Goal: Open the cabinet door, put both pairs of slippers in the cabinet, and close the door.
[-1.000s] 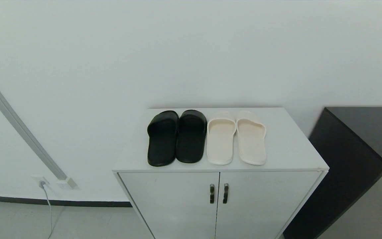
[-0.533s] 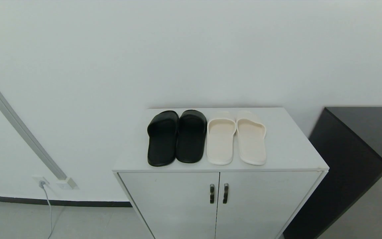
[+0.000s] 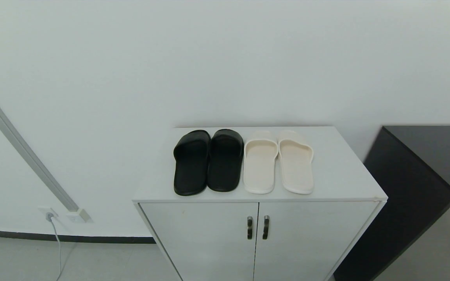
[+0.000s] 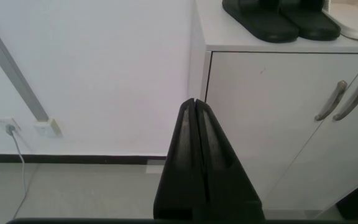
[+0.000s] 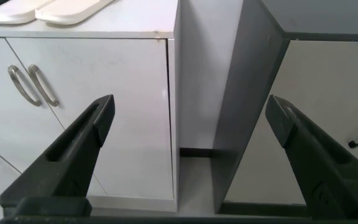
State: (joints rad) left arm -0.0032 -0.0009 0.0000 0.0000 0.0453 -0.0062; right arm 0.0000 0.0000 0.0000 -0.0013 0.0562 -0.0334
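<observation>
Sitting side by side on top of the cabinet (image 3: 338, 171), the black slippers (image 3: 208, 162) and white slippers (image 3: 278, 162) lie exactly where they lay 1 second ago. Both doors (image 3: 205, 242) are closed, their 2 handles (image 3: 249, 227) meeting at the middle seam. The left gripper (image 4: 195, 102) hangs before the left door with its fingers (image 4: 185, 143) pressed together. The right gripper (image 5: 190, 102) faces the cabinet's right corner with its fingers (image 5: 79, 143) spread wide.

Far wall (image 3: 225, 58): plain white, evenly lit. Grey conduit (image 3: 18, 142) runs diagonally down wall at left, ending at small white box (image 3: 79, 215). Wall socket (image 3: 48, 214) just beside box, plug inserted, white cable (image 3: 58, 246) dropping toward floor. Dark skirting (image 3: 65, 236) along wall base. Floor (image 3: 14, 259): pale grey. Black unit (image 3: 412, 195) at right, against wall.
</observation>
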